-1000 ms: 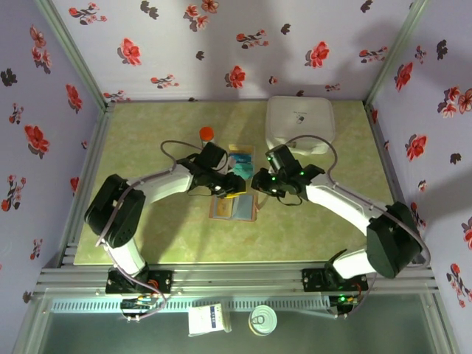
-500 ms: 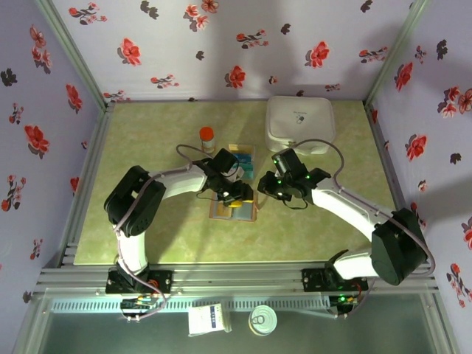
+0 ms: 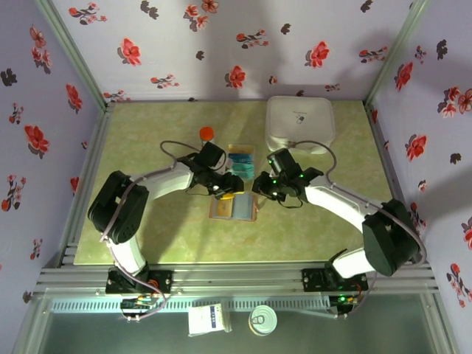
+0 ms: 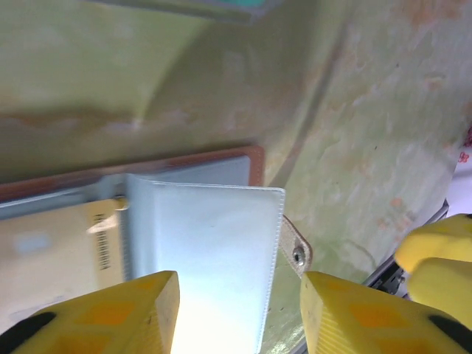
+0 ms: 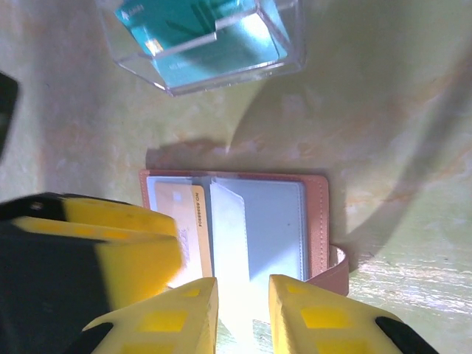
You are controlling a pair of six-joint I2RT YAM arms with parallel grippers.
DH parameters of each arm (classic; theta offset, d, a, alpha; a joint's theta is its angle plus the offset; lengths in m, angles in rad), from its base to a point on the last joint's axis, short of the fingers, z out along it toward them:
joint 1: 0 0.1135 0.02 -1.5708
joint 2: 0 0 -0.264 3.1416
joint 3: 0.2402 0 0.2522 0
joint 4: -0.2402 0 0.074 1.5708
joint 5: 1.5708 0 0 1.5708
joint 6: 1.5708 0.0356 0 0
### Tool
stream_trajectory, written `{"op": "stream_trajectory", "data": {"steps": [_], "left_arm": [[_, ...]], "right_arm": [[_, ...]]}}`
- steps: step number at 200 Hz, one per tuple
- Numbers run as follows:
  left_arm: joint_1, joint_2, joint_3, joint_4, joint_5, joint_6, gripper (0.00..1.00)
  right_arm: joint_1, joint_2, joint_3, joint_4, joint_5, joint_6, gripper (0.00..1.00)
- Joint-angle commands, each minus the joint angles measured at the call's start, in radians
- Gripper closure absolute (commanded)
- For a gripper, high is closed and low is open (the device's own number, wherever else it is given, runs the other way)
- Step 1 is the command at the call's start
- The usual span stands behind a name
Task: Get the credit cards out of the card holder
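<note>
**Layout, left to right**

1. An orange-capped bottle (image 3: 207,134) stands upright on the green table (image 3: 147,221), behind the left arm.
2. The left hand (image 4: 240,287) hangs over the left half of the card holder (image 3: 233,209). Its yellow fingers (image 4: 110,310) are partly open. A blue-grey pocket leaf (image 4: 214,236) of the holder rises between them. No finger is seen pressing on the leaf.
3. The card holder lies open on the table near the centre, brown outer side down. It is in front of the clear tray (image 5: 221,80) and apart from it.
   - A tan-yellow card (image 4: 51,251) sits in the left-hand pocket. In the right wrist view the left hand partly covers it.
   - The right-hand panel is blue-grey.
   - A brown strap with a snap (image 4: 296,254) projects from the right edge of the holder.
4. The clear tray sits behind the holder and contains teal cards (image 5: 184,29).
5. The right hand (image 5: 242,295) is just beside the left hand, by the far edge of the holder.
   - Its fingers stand close together with a narrow gap.
   - The raised edge of the pocket leaf runs into that gap.
   - The views do not show whether the fingers pinch the leaf.
6. A white rounded case (image 3: 299,124) rests at the far right of the table, well apart from the holder.
</note>
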Motion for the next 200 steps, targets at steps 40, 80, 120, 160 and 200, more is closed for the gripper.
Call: {"op": "stream_trajectory", "data": {"steps": [40,80,120,160,200], "left_arm": [[0.071,-0.046,-0.114,-0.004,-0.012,0.047,0.67],[0.102,-0.063,-0.147,-0.009,-0.031,0.059,0.72],[0.129,-0.06,-0.158,-0.053,-0.059,0.098,0.73],[0.131,-0.044,-0.176,-0.049,-0.06,0.1,0.73],[0.132,-0.047,-0.193,-0.037,-0.06,0.088,0.73]], "right_arm": [[0.088,0.142,0.114,0.034,-0.06,0.018,0.75],[0.131,0.247,0.151,0.043,-0.132,0.019,0.75],[0.146,0.29,0.128,0.028,-0.138,0.016,0.75],[0.144,0.346,0.111,0.005,-0.121,-0.026,0.75],[0.138,0.381,0.123,-0.036,-0.088,-0.094,0.75]]}}
